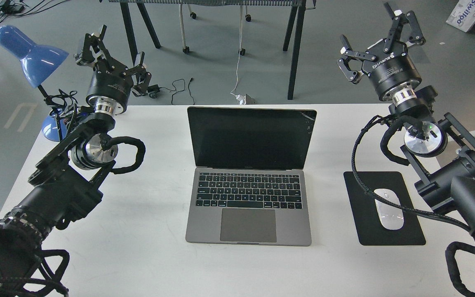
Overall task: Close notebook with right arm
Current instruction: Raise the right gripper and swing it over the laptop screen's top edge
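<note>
The notebook lies in the middle of the white table, lid up, its black screen facing me and keys and trackpad showing. My right arm comes in from the right; its gripper is raised past the table's far right edge, well right of the screen, fingers spread open and empty. My left gripper is raised at the far left, also open and empty, clear of the notebook.
A black mouse pad with a white mouse lies right of the notebook, under the right arm's cable. A blue desk lamp stands at the table's far left corner. Table legs and cables are on the floor behind.
</note>
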{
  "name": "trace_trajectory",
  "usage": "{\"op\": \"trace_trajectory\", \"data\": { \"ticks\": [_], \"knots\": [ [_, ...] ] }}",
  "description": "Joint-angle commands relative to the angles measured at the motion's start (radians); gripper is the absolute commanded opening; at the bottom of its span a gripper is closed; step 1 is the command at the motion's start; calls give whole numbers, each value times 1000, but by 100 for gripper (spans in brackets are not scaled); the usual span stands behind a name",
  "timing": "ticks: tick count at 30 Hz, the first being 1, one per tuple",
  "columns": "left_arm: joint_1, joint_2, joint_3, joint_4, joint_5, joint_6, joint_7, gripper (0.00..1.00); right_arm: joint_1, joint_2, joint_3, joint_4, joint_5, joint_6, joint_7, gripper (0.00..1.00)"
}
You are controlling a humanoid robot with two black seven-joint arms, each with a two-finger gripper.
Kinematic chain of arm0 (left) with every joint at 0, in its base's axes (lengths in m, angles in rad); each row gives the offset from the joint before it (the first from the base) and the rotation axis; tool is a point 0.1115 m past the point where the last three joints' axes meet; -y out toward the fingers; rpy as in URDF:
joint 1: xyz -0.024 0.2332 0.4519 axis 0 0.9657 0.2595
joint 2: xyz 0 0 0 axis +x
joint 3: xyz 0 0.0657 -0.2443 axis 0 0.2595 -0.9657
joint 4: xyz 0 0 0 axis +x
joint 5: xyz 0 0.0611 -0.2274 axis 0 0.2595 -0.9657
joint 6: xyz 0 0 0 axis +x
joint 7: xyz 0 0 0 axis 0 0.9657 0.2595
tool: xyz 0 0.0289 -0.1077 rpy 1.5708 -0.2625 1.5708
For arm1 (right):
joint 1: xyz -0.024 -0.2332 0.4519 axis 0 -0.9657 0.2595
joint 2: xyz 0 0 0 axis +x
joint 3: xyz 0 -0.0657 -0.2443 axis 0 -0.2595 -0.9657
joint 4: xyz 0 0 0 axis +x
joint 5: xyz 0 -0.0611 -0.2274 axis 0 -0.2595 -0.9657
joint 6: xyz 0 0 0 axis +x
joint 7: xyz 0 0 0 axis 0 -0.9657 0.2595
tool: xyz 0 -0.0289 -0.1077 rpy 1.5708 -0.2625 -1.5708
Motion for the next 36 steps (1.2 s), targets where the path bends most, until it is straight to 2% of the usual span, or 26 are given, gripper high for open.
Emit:
{"op": "trace_trajectory", "data": {
  "ticks": [1, 4, 10, 16, 21, 28, 36],
  "knots": [
    [0, -5, 0, 0, 5, 14, 0, 100, 0, 0, -1, 2, 0, 1, -1, 100],
    [-2, -11, 2, -2, 14, 55, 0, 100, 0, 0, -2, 3, 0, 1, -1, 100],
    [-2, -8, 0, -2, 8, 46, 0, 100, 14, -8, -62, -2, -14, -48, -6, 100],
    [-2, -8, 0, -2, 8, 43, 0, 100, 156, -38, -304, -5, -69, -108, -10, 100],
    [-2, -6, 0, -2, 8, 41, 0, 100, 268, -61, -433, -15, -97, -136, -13, 100],
    [0, -6, 0, -2, 6, 41, 0, 100, 416, -52, -643, -112, -248, -154, -13, 100],
    [0, -6, 0, -2, 6, 41, 0, 100, 477, -18, -789, -158, -390, -151, -13, 100]
  ]
}}
